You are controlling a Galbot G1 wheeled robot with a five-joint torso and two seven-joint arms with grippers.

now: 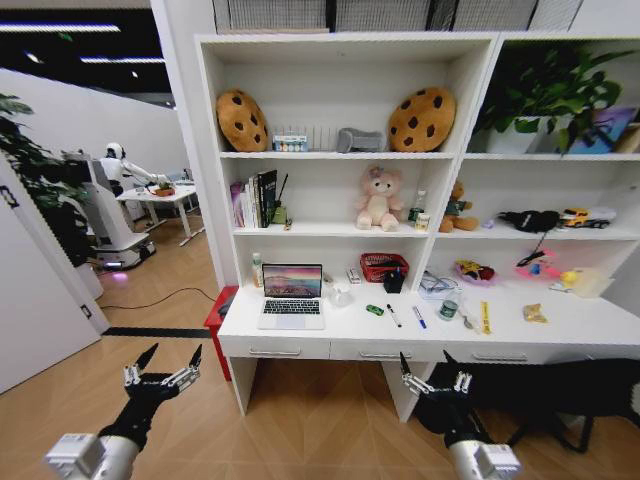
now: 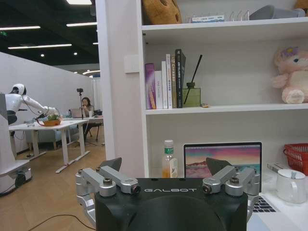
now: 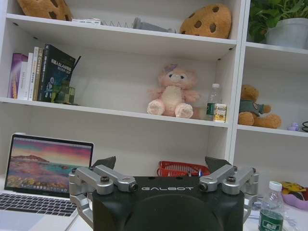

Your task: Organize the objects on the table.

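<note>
- Left gripper (image 1: 162, 364) is raised low at the left, fingers spread apart.
- Right gripper (image 1: 430, 372) is held level with it, fingers likewise spread.

- The place looks like a robotics lab or office with a mock home study built in one corner.
- A white shelving unit (image 1: 340, 150) holds books (image 1: 255, 200), plush toys (image 1: 379, 198) and cookie cushions (image 1: 421, 119) above a white tabletop (image 1: 560, 325) with an open laptop (image 1: 292, 296).
- Beyond a partition, another white robot (image 1: 115, 190) stands at a small table (image 1: 160, 197) under strip ceiling lights (image 2: 38, 46).
</note>
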